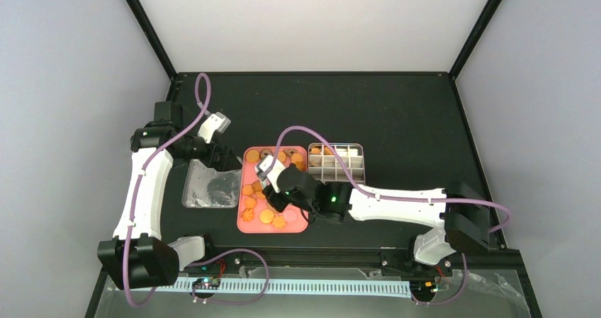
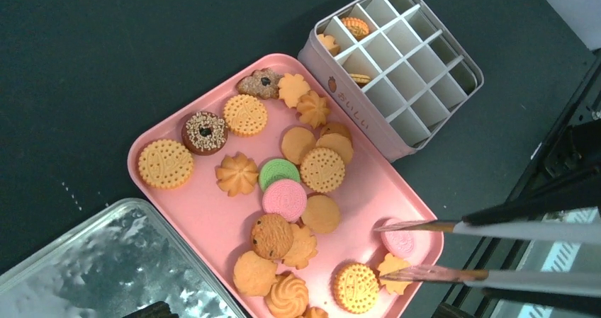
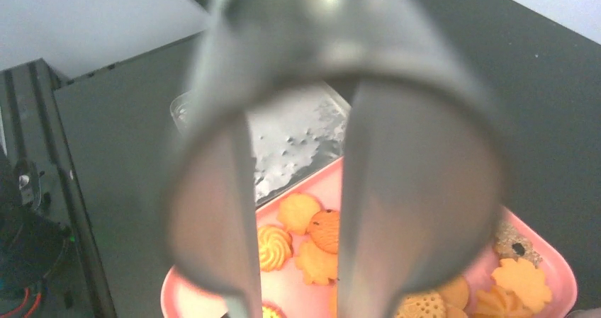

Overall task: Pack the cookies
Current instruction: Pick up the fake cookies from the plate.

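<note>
Many cookies lie on the pink tray: orange rounds, flower shapes and swirls, a pink one and a green one. Three cookies sit in cells of the white gridded tin, which stands against the tray's far right side. My right gripper hovers over the tray's middle. In the right wrist view its jaws stand apart with nothing between them, and cookies show through the gap. My left gripper is open, its thin tines seen in front of a pink cookie and a flower cookie only in the left wrist view, gripping neither.
A shiny metal lid lies flat just left of the tray, also seen as the lid in the left wrist view. The tin touches the tray. A metal rail runs along the table's near edge.
</note>
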You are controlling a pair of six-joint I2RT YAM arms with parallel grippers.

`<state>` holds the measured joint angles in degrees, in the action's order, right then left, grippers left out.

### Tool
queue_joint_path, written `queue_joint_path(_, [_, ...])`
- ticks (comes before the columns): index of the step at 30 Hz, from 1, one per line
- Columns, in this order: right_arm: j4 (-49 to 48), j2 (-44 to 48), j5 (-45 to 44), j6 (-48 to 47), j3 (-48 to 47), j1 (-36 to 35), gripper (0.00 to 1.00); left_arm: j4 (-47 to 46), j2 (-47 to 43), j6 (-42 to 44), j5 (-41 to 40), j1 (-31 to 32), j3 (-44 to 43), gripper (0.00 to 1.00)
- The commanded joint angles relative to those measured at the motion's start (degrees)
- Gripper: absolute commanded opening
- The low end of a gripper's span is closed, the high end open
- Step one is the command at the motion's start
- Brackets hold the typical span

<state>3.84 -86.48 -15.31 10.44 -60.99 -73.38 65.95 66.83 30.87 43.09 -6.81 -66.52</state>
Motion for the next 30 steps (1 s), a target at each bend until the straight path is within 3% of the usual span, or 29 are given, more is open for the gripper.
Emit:
queue_joint_path(1, [-2.2, -0.4, -3.9, 1.4, 0.9, -2.0, 0.40, -1.5, -1.6, -0.2, -2.1, -0.5, -1.4, 0.99])
queue_joint_path(15, [-1.8, 3.2, -5.9, 6.4, 9.0, -2.5, 0.43, -9.4, -7.0, -1.5, -12.3, -0.8, 0.2, 0.99])
queue_joint_path(21, [-1.2, 6.2, -9.1, 7.9, 12.4, -2.5, 0.36, -10.4, -7.2, -1.9, -10.9, -1.0, 1.0, 0.99])
queue_joint_path(30, [-0.5, 9.0, -12.5, 6.5, 11.8, -2.3, 0.32, -10.2, -7.2, -2.2, -8.2, -1.0, 1.6, 0.99])
